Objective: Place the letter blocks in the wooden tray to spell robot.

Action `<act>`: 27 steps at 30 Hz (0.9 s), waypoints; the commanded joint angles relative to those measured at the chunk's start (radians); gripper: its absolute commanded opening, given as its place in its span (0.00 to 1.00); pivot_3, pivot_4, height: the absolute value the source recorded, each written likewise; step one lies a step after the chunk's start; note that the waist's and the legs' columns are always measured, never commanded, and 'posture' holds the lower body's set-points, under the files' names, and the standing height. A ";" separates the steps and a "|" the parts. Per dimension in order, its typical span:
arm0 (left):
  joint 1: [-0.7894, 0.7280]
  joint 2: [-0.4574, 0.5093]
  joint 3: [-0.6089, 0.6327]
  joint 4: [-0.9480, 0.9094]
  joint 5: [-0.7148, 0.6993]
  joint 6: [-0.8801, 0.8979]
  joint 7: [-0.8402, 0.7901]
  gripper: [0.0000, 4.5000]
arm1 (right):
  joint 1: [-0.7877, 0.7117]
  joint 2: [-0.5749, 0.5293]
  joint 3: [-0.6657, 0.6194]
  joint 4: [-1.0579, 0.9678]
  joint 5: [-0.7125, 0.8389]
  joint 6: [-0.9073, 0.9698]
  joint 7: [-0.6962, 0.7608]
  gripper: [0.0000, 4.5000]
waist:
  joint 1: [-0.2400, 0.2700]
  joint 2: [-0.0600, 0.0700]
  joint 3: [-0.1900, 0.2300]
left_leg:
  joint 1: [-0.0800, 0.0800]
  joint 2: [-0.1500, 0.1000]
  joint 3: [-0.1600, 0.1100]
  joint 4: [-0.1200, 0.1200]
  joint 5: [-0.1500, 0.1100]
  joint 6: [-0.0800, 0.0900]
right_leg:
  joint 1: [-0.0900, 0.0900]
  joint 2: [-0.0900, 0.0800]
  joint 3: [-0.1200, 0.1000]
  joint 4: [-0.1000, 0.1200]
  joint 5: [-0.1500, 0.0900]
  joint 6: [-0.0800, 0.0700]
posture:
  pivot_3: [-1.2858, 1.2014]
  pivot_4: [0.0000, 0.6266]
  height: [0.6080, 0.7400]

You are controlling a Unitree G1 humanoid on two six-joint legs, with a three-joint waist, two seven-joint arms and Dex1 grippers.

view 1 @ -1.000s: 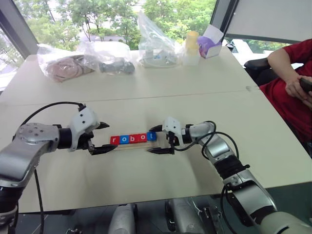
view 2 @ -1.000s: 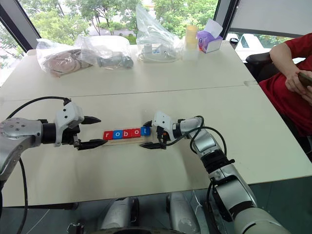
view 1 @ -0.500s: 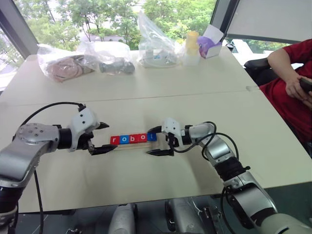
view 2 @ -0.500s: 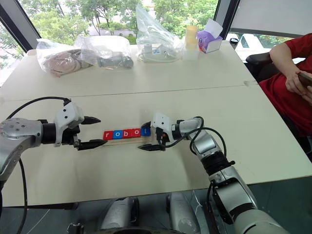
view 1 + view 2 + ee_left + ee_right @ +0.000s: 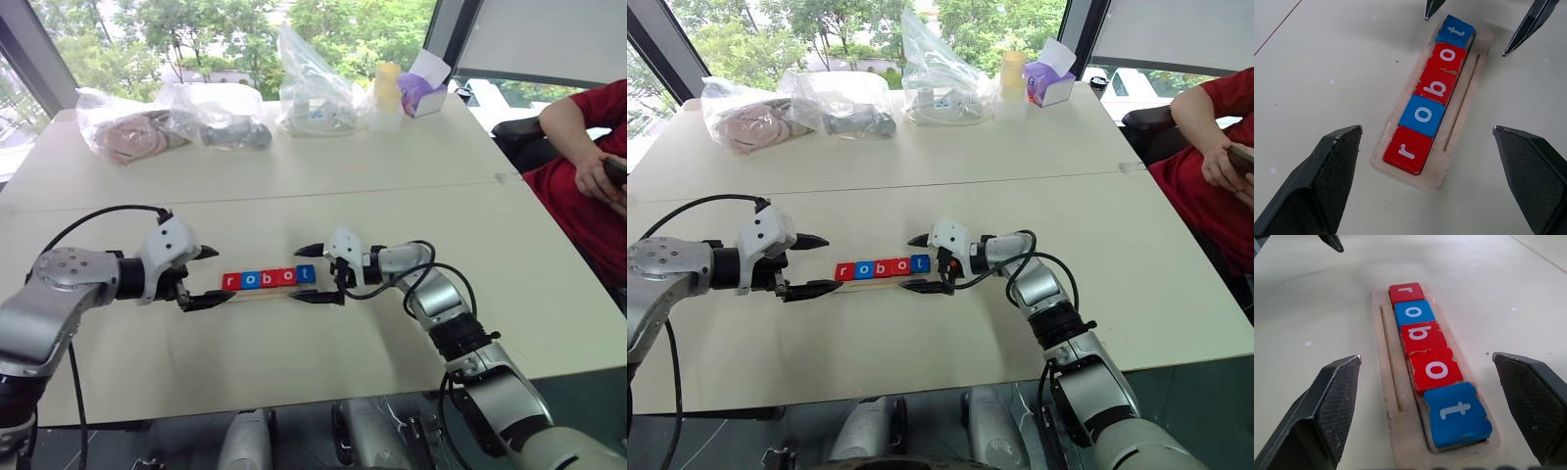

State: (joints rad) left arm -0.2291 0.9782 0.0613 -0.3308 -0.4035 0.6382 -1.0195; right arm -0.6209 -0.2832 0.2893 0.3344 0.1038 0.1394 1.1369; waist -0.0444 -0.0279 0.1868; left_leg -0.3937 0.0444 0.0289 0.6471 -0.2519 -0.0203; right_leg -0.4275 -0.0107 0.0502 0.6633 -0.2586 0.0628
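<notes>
Pale bench (image 5: 294,362) w/ a seam across, windows & trees behind. Wooden tray (image 5: 1462,115) at centre holds 5 letter blocks (image 5: 267,278) reading r-o-b-o-t. Left gripper (image 5: 208,277) at tray's 9 o'clock, right gripper (image 5: 315,273) at 3 o'clock; both w/ fingers spread, empty. Plastic bags (image 5: 176,119), bottle (image 5: 385,96), tissue box (image 5: 421,86) at 12. Person in red (image 5: 583,166) at 2.

Blocks (image 5: 1432,95): red r, blue o, red b, red o, blue t; white letters.
Tray (image 5: 1462,115): pale wood.
Fingers (image 5: 1334,169): black.
Table (image 5: 294,166): cream.
</notes>
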 commanded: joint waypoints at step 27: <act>0.023 -0.053 0.099 0.019 -0.054 -0.014 0.041 1.00 | -0.001 -0.010 -0.065 -0.013 0.017 -0.050 -0.086 0.99 | 0.000 0.000 0.000 | 0.000 0.000 0.000 0.000 0.000 0.000 | 0.000 0.000 0.000 0.000 0.000 0.000 | 0.52 0.24 1.00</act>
State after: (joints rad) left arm -0.2052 0.9207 0.0952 -0.3096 -0.4264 0.6209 -0.9850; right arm -0.6015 -0.2868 0.2671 0.3729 0.0966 0.0934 1.0764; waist -0.0444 -0.0279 0.1868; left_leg -0.3940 0.0449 0.0287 0.6472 -0.2519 -0.0204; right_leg -0.4275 -0.0108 0.0502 0.6633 -0.2584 0.0633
